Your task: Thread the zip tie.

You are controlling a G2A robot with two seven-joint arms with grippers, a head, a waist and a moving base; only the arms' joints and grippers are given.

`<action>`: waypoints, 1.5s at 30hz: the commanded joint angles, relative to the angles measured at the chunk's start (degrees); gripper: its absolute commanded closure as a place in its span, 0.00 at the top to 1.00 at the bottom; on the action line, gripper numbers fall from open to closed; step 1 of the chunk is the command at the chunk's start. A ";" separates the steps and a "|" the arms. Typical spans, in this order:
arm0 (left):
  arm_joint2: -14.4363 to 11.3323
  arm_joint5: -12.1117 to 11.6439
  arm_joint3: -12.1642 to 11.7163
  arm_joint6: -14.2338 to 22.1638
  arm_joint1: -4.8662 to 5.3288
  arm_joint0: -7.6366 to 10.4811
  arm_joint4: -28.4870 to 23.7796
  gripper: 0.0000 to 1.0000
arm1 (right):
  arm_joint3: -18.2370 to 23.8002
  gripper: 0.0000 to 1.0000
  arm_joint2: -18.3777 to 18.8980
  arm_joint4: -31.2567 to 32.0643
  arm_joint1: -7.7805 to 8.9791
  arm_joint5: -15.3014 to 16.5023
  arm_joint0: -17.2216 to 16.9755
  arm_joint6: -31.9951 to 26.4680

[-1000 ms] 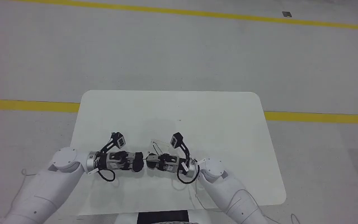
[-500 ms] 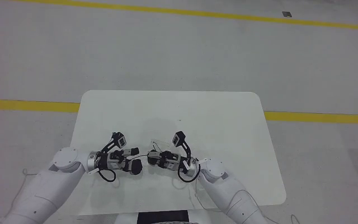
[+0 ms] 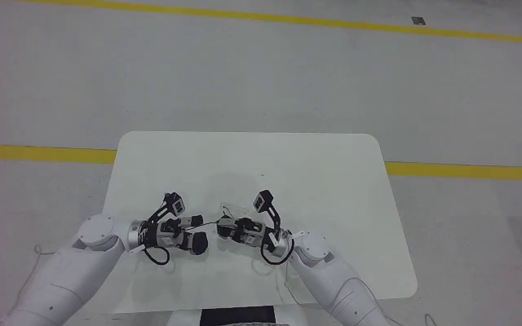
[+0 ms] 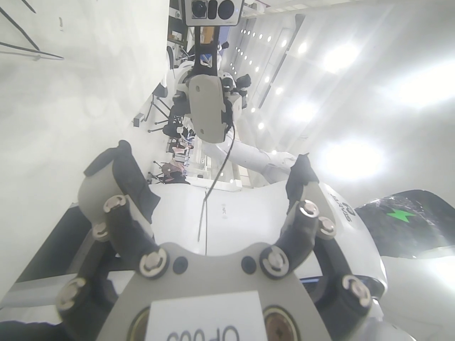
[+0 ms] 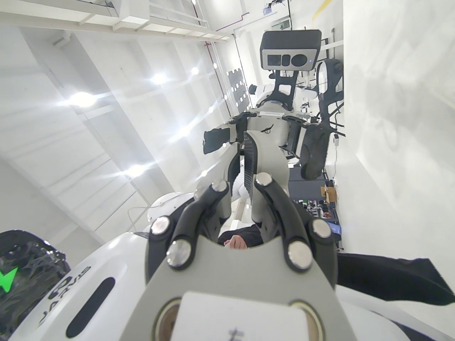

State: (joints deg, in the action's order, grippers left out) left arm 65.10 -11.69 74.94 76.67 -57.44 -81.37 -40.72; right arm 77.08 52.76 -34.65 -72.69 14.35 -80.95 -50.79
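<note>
Above the white table [image 3: 326,175], close to its front edge and a little left of its middle: left gripper [image 4: 211,156] and right gripper [image 5: 241,183], tip toward tip with a small gap between. Fingers of the left one spread wide, pinching nothing. Fingers of the right one pressed nearly together, pinching one end of the zip tie [image 4: 201,221]. Thin and dark, held in the air above the table, not lying on it, and reaching from the right fingertips into the open space between the left fingers. Flat on the table, slightly nearer its middle, some spare ties [image 4: 35,52], untouched.
</note>
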 commanded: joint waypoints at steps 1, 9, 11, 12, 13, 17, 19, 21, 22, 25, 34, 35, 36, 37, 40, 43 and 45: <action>-0.15 -0.05 0.09 -0.04 0.04 -0.05 -0.11 1.00 | 0.19 0.00 -0.35 0.09 -0.06 -0.11 -0.02 -0.02; -0.54 -0.26 0.49 -0.18 0.27 -0.27 -0.50 0.95 | -0.19 0.00 -2.57 1.30 -0.52 -1.51 0.69 0.39; -0.55 -0.29 0.58 -0.19 0.34 -0.34 -0.58 0.81 | -0.29 0.00 -2.78 1.60 -0.56 -1.66 0.83 0.59; -0.53 -0.33 0.61 -0.24 0.40 -0.41 -0.60 0.78 | -0.36 0.00 -2.83 1.93 -0.56 -1.76 0.90 0.80; -0.50 -0.36 0.63 -0.25 0.44 -0.46 -0.63 0.75 | -0.37 0.00 -2.83 2.23 -0.54 -1.85 0.92 0.99; -0.30 -0.43 0.73 -0.28 0.67 -0.70 -0.63 0.59 | -0.12 0.00 -2.37 3.61 -0.28 -2.31 0.80 1.49; -0.21 -0.44 0.80 -0.44 0.78 -0.82 -0.51 0.54 | 0.14 0.00 -1.98 4.70 -0.05 -2.80 0.69 1.56; -0.19 -0.41 0.91 -0.52 0.87 -0.91 -0.49 0.51 | 0.56 0.00 -1.73 5.48 0.14 -3.34 0.51 1.65; -0.19 -0.37 0.98 -0.57 0.92 -0.96 -0.46 0.50 | 0.81 0.00 -1.57 5.91 0.26 -3.71 0.40 1.60; -0.25 -0.27 1.03 -0.71 1.04 -1.04 -0.25 0.51 | 1.34 0.00 -1.21 6.39 0.49 -4.15 0.11 1.39; -0.68 -0.23 1.12 -0.99 1.30 -0.94 -0.09 0.45 | 2.50 0.00 -0.87 8.69 1.08 -6.59 -0.20 0.90; -0.71 -0.24 1.11 -1.03 1.32 -0.91 -0.08 0.44 | 2.54 0.00 -0.87 8.77 1.11 -6.69 -0.21 0.90; -0.76 -0.25 1.10 -1.07 1.35 -0.88 -0.07 0.44 | 2.55 0.00 -0.86 8.92 1.16 -6.86 -0.23 1.01; -0.80 -0.26 1.10 -1.08 1.38 -0.86 -0.07 0.43 | 2.62 0.00 -0.87 9.02 1.18 -6.97 -0.25 1.08; -0.98 -0.29 1.13 -1.11 1.44 -0.81 -0.10 0.42 | 2.71 0.00 -0.87 9.11 1.27 -7.16 -0.37 1.19; -1.12 -0.37 1.12 -1.29 1.52 -0.79 -0.07 0.41 | 2.84 0.00 -0.94 9.30 1.35 -7.40 -0.43 1.09; -1.18 -0.42 1.14 -1.41 1.56 -0.80 -0.08 0.41 | 2.97 0.00 -1.06 9.40 1.39 -7.59 -0.46 0.98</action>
State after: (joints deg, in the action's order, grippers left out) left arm 63.95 -12.08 76.07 75.32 -55.91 -82.17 -40.81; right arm 79.99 51.77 -25.28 -71.32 6.86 -81.40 -49.73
